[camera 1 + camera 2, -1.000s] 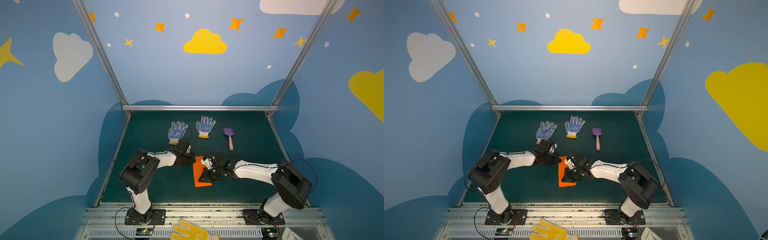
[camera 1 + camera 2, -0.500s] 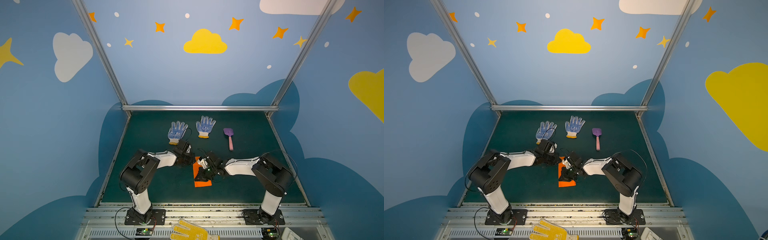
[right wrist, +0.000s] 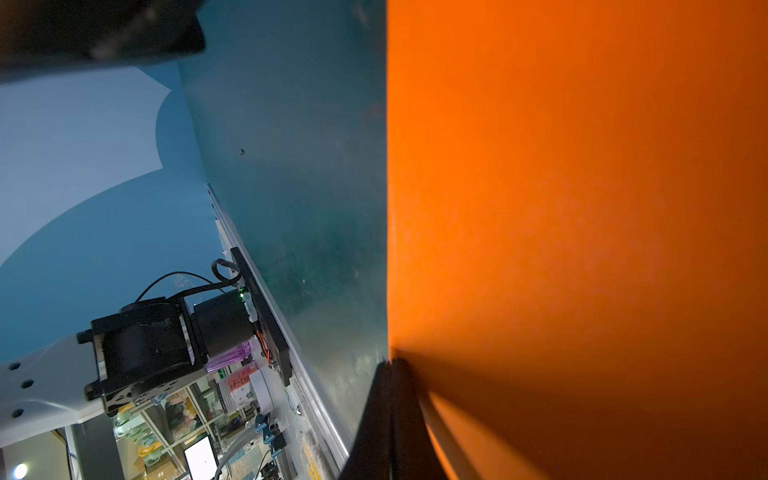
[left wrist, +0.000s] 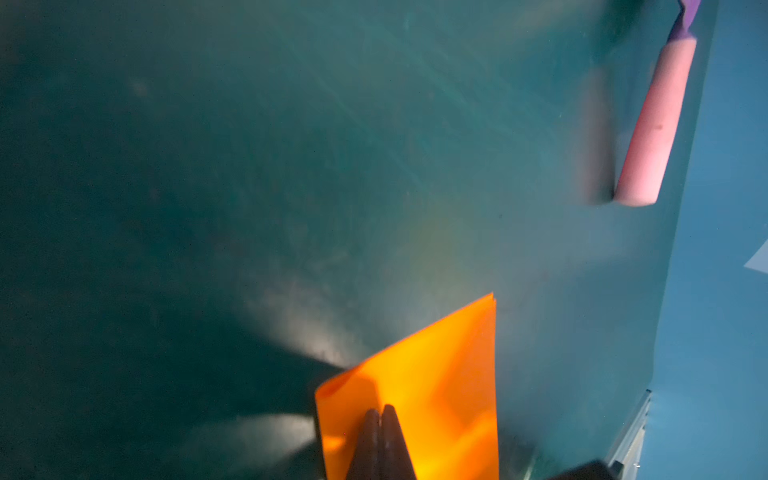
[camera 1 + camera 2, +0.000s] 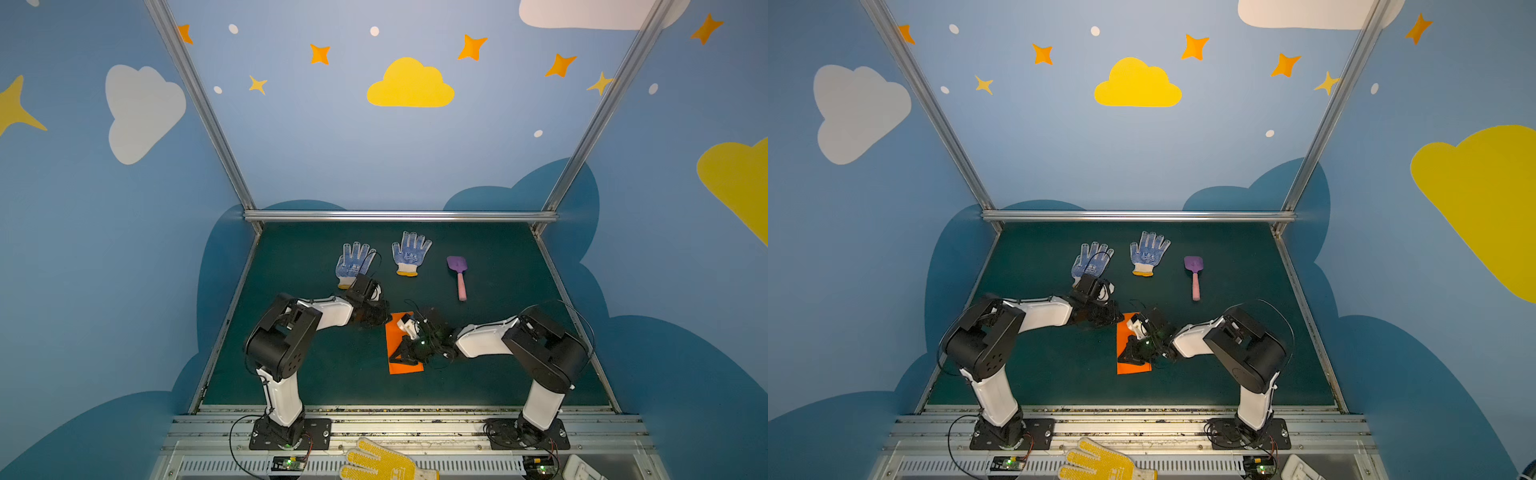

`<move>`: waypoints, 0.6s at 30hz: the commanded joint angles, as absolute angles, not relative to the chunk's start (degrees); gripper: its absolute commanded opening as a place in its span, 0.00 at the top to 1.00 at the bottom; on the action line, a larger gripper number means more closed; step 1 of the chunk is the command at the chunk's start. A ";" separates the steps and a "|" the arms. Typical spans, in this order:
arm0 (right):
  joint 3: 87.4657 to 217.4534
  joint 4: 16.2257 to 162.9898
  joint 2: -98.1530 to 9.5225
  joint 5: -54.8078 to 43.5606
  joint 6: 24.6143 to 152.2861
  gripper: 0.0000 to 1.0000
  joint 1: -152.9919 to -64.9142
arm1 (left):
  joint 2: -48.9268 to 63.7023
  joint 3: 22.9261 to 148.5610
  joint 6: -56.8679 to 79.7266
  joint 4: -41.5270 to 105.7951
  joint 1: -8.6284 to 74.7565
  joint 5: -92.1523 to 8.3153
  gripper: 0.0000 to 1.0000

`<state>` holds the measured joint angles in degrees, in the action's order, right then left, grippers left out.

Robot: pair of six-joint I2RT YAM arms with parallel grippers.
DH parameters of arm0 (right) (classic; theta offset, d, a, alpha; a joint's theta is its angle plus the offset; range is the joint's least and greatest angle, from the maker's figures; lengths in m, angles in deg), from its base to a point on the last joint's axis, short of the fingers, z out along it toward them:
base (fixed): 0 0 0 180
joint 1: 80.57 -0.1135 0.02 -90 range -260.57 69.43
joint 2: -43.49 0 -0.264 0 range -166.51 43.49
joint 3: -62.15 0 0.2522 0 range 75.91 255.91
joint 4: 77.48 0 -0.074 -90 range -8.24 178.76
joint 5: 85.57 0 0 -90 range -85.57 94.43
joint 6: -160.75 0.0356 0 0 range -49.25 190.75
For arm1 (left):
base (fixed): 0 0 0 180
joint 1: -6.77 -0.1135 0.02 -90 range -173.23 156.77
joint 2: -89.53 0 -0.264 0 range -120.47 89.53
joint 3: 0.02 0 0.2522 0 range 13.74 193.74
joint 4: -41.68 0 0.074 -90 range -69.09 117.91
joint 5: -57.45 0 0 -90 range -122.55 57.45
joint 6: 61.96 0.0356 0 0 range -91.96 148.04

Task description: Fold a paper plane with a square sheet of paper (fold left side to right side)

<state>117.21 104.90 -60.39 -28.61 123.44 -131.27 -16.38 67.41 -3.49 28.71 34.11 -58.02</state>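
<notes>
Right elbow point(image 5: 544, 349) higher now; right pincer point(image 3: 392, 365) on orange sheet's point(image 5: 409, 369) left edge.

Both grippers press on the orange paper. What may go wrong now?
The fold beside the left gripper looks rounded, not flat, so the folded orange paper may crease crooked. The right gripper presses at the paper's very edge; if it slides, it could slip off or drag the sheet.

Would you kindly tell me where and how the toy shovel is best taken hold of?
Probably the pink handle, mid-length, from straight above, jaws across it: the toy shovel lies flat on the mat, apart from the nearest glove, and its handle is a narrow round bar.
</notes>
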 commanded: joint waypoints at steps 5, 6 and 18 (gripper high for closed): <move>112.60 97.73 -63.39 -23.69 124.54 1.00 -131.37 | -22.53 73.11 0.77 21.75 29.39 -53.36 0.96; 112.48 97.82 -63.39 -23.59 124.64 1.00 -131.36 | -22.93 74.35 1.24 21.00 28.68 -53.51 0.96; 112.81 97.29 -62.62 -23.29 124.90 1.00 -131.47 | -8.14 68.75 -0.53 22.33 29.56 -60.21 0.96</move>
